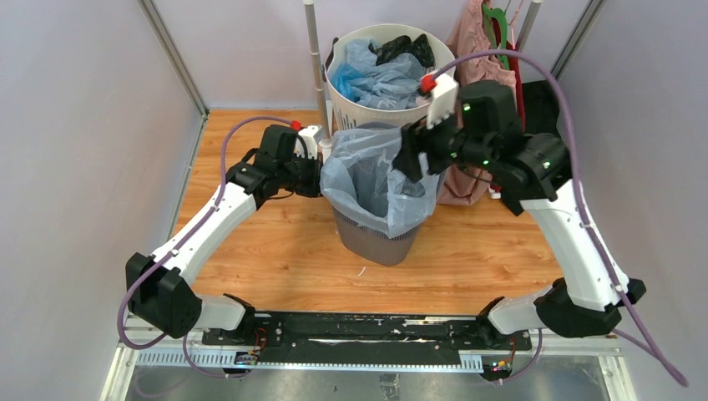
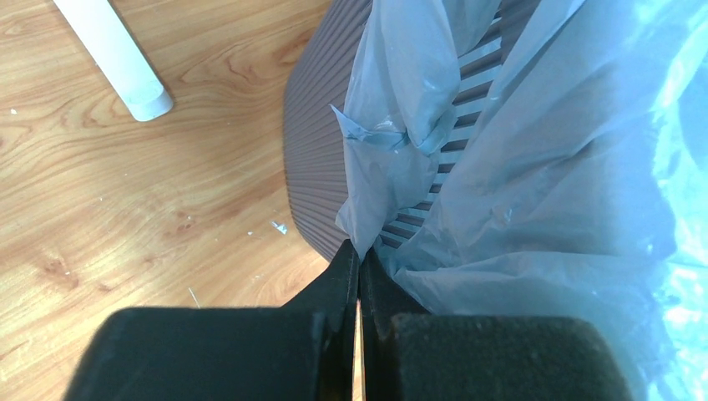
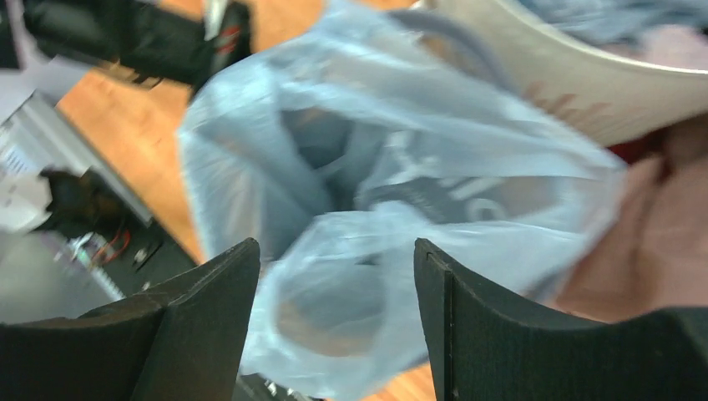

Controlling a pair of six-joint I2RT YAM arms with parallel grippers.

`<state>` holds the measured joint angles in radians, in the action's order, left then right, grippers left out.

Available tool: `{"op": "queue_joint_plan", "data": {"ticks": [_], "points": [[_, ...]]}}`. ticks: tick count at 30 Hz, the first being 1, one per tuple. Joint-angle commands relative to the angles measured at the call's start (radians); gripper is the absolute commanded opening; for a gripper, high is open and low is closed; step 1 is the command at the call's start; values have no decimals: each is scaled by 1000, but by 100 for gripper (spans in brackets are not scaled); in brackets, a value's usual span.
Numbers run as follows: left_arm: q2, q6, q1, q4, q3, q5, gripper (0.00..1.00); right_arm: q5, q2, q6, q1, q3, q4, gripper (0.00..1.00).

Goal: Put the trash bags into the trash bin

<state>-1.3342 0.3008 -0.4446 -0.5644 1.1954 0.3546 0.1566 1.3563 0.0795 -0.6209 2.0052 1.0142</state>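
A pale blue see-through trash bag [image 1: 374, 175] is spread over the mouth of the dark grey mesh trash bin [image 1: 373, 237] in the middle of the floor. My left gripper [image 1: 321, 174] is at the bin's left rim, shut on the bag's edge [image 2: 361, 225]; its closed fingertips [image 2: 349, 261] pinch the film beside the ribbed bin wall [image 2: 321, 150]. My right gripper [image 1: 415, 164] hovers over the bin's right rim. It is open [image 3: 334, 251], and the blurred bag [image 3: 401, 167] lies beyond its fingers, not gripped.
A round white slotted basket [image 1: 360, 113] stands right behind the bin, holding another blue bag [image 1: 376, 79] and black items. Pink cloth [image 1: 467, 38] hangs at the back right. A white pole [image 2: 117, 58] stands left of the bin. Grey walls close both sides.
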Motion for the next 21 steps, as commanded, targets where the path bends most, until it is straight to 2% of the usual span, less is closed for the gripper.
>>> {"op": "queue_joint_plan", "data": {"ticks": [1,3,9,15,21], "points": [[0,-12,-6,-1,21,14,0,-98,32,55,-195,0,84,72],[2,-12,-6,-1,20,14,0,-147,57,62,-269,9,103,73],[11,-12,-5,4,15,15,0,-466,164,82,-400,74,231,73],[19,-11,-6,5,16,16,0,-582,215,105,-448,76,287,73],[22,-11,-5,6,18,19,0,-656,198,126,-456,64,308,71]]}}
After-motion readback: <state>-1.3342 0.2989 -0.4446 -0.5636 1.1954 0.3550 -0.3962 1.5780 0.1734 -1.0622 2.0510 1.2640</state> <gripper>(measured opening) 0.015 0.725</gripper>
